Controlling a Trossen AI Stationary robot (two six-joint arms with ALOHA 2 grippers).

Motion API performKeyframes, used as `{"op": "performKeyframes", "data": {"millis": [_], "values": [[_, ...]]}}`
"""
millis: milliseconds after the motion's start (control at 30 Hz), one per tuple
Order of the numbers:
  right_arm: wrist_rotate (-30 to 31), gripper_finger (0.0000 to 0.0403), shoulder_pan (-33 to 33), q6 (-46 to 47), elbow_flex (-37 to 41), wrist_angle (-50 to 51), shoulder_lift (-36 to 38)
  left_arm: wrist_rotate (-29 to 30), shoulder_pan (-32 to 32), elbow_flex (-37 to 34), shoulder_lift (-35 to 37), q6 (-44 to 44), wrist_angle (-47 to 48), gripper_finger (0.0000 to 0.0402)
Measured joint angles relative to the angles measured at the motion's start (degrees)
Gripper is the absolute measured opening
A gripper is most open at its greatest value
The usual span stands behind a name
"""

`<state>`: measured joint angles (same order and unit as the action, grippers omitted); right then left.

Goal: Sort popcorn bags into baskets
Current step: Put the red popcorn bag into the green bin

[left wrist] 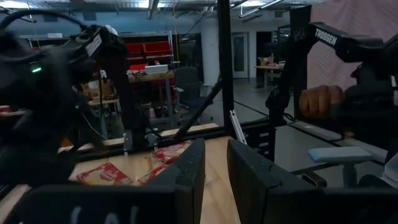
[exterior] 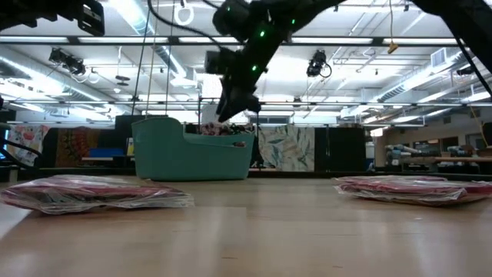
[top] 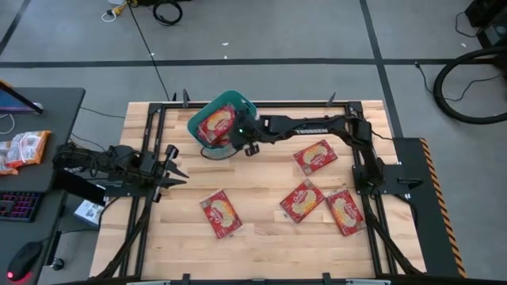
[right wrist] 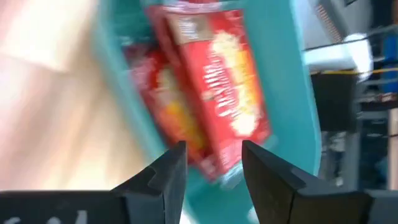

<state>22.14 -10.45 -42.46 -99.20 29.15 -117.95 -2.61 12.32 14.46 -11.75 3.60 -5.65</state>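
Note:
A teal basket (top: 207, 111) stands at the table's far side, left of centre, with red popcorn bags (top: 215, 125) lying in it; they also show in the right wrist view (right wrist: 224, 93). My right gripper (top: 252, 148) hangs open and empty just above the basket's near right rim (exterior: 231, 108), its fingers (right wrist: 168, 171) holding nothing. Several more red bags lie flat on the table: one near centre (top: 221, 214) and three on the right (top: 314, 156), (top: 301, 200), (top: 345, 210). My left gripper (top: 177, 166) waits nearly closed at the table's left edge (left wrist: 216, 180).
A desk on the left holds orange-and-white snack packets (top: 22, 149), a keyboard and a mouse. A person's hand (left wrist: 320, 99) shows beyond the table's right side. Bare wood lies between the basket and the near bags.

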Motion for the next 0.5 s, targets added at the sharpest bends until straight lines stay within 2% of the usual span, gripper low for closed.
{"op": "performKeyframes", "data": {"millis": [133, 400, 500], "values": [[2.3, 0.0158, 2.1, 6.1, 0.0, 7.8, 2.5, 0.0, 0.0, 0.0, 0.0, 0.0, 0.0, 0.0073], [1.2, 0.0158, 4.3, 22.6, 0.1, 24.7, 5.1, 0.0, 0.0, 0.0, 0.0, -1.5, 0.0, 0.0073], [0.7, 0.0158, 4.8, 27.9, 2.7, 28.1, 6.2, 0.0, 0.0, 0.0, 0.0, -2.4, 0.0, 0.0073]]}}
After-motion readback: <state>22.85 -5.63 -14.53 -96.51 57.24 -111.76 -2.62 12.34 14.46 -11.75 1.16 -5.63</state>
